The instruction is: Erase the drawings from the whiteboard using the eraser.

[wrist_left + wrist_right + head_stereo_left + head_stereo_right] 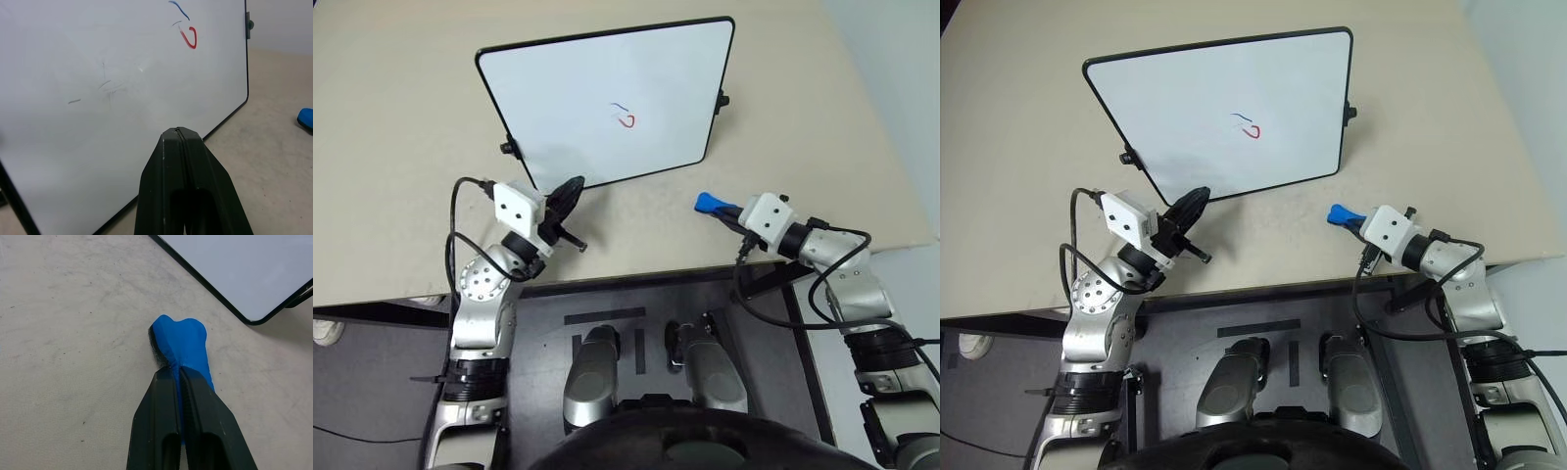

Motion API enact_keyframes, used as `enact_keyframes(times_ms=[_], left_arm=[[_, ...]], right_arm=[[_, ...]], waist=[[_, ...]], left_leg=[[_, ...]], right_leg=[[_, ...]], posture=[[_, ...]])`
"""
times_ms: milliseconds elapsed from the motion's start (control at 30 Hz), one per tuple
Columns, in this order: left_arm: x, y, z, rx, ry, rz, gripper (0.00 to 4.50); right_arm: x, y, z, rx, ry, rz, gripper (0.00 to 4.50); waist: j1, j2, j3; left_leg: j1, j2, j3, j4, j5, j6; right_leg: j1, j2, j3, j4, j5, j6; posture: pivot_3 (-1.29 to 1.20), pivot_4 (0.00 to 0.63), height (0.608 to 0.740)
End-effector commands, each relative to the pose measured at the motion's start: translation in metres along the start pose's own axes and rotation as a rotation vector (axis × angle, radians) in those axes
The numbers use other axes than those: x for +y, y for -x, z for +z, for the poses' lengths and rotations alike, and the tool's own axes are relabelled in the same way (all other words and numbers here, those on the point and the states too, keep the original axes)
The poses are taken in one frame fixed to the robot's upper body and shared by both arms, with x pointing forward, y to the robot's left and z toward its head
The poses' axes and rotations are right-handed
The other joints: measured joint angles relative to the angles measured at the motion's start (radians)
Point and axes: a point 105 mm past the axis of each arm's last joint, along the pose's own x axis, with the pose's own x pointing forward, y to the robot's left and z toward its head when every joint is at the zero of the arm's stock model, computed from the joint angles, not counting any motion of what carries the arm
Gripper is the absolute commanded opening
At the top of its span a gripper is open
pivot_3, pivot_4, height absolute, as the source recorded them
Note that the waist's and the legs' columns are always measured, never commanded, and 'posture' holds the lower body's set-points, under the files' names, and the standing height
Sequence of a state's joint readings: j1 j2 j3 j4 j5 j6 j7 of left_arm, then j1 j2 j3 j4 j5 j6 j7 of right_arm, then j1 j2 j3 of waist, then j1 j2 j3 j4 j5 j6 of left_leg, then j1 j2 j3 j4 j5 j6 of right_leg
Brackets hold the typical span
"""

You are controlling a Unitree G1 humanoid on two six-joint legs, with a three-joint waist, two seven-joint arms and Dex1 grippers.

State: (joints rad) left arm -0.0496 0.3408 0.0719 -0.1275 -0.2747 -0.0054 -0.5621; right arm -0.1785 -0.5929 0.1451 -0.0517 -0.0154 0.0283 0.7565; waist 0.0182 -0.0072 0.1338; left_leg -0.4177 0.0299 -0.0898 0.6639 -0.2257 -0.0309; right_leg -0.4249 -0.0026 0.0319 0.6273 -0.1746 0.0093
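The whiteboard (607,98) leans tilted on the beige table (401,147), with the drawings (625,117) right of its middle: a red curl (190,38) and a blue squiggle (180,10). My right gripper (176,369) is shut on the blue eraser (181,345), low over the table, right of the board's lower right corner. The eraser's rounded end sticks out past the fingertips (164,374). My left gripper (178,132) is shut and holds nothing. It points at the board's lower left part, close to its bottom frame.
Faint grey smudges (105,85) mark the board left of the drawings. Small black knobs (723,100) stick out from the board's sides. The table's front edge (636,274) runs just below both grippers.
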Motion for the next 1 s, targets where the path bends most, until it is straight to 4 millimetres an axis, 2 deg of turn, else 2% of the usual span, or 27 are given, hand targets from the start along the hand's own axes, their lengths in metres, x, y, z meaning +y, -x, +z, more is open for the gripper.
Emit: enact_keyframes(times_ms=[33,133,167,367,500,733,900,1000], left_arm=[[0.000,-0.003,0.008,-0.034,-0.026,-0.009,0.00],[0.000,-0.003,0.008,-0.033,-0.026,-0.011,0.00],[0.000,-0.004,0.007,-0.033,-0.025,-0.011,0.00],[-0.003,-0.006,0.007,-0.036,-0.021,-0.017,0.00],[-0.002,-0.005,0.007,-0.042,-0.021,-0.004,0.00],[-0.003,-0.002,0.007,-0.044,-0.021,0.009,0.00],[-0.002,-0.002,0.007,-0.046,-0.023,0.015,0.00],[-0.002,-0.001,0.007,-0.048,-0.023,0.019,0.00]], right_arm=[[-0.010,0.000,0.023,-0.066,0.080,-0.033,0.03],[-0.010,-0.006,0.073,-0.250,0.162,-0.012,0.03],[-0.011,-0.009,0.084,-0.290,0.199,-0.009,0.03],[-0.026,-0.037,0.127,-0.424,0.498,-0.071,0.03],[-0.035,-0.052,0.133,-0.464,0.624,-0.107,0.03],[-0.048,-0.078,0.141,-0.505,0.695,-0.152,0.03],[-0.050,-0.099,0.131,-0.452,0.727,-0.156,0.03],[-0.042,-0.107,0.119,-0.424,0.717,-0.115,0.03]], waist=[[0.000,0.000,0.000],[-0.004,0.000,0.000],[-0.009,0.000,0.000],[-0.011,0.000,0.000],[-0.004,0.000,0.000],[-0.004,0.001,0.000],[-0.005,0.001,0.000],[-0.006,0.001,0.000]], left_leg=[[0.000,0.000,0.000,0.000,0.000,0.000],[-0.001,0.000,0.000,0.000,0.000,0.000],[-0.001,0.000,0.000,0.000,0.000,0.000],[-0.001,0.001,-0.001,-0.001,0.000,0.000],[-0.002,0.001,-0.002,-0.001,0.000,0.000],[-0.003,0.001,-0.002,-0.002,-0.002,-0.001],[-0.003,0.001,-0.002,-0.002,-0.003,-0.002],[-0.003,0.001,-0.002,-0.002,-0.003,-0.002]], right_leg=[[0.000,0.000,0.000,0.000,0.000,0.000],[-0.001,0.000,0.000,0.000,0.000,0.000],[-0.001,0.000,0.000,0.000,0.000,0.000],[-0.003,0.001,0.000,0.000,0.004,-0.007],[-0.004,0.000,-0.001,0.000,0.005,-0.008],[-0.008,-0.001,-0.001,0.001,0.005,-0.009],[-0.009,-0.001,-0.001,0.002,0.006,-0.010],[-0.009,-0.001,-0.001,0.002,0.006,-0.011]], posture=[[0.00,0.150,0.740],[0.00,0.150,0.740],[0.00,0.150,0.740],[0.00,0.150,0.740],[0.00,0.150,0.740],[0.00,0.150,0.740],[0.00,0.150,0.740],[0.00,0.150,0.740]])
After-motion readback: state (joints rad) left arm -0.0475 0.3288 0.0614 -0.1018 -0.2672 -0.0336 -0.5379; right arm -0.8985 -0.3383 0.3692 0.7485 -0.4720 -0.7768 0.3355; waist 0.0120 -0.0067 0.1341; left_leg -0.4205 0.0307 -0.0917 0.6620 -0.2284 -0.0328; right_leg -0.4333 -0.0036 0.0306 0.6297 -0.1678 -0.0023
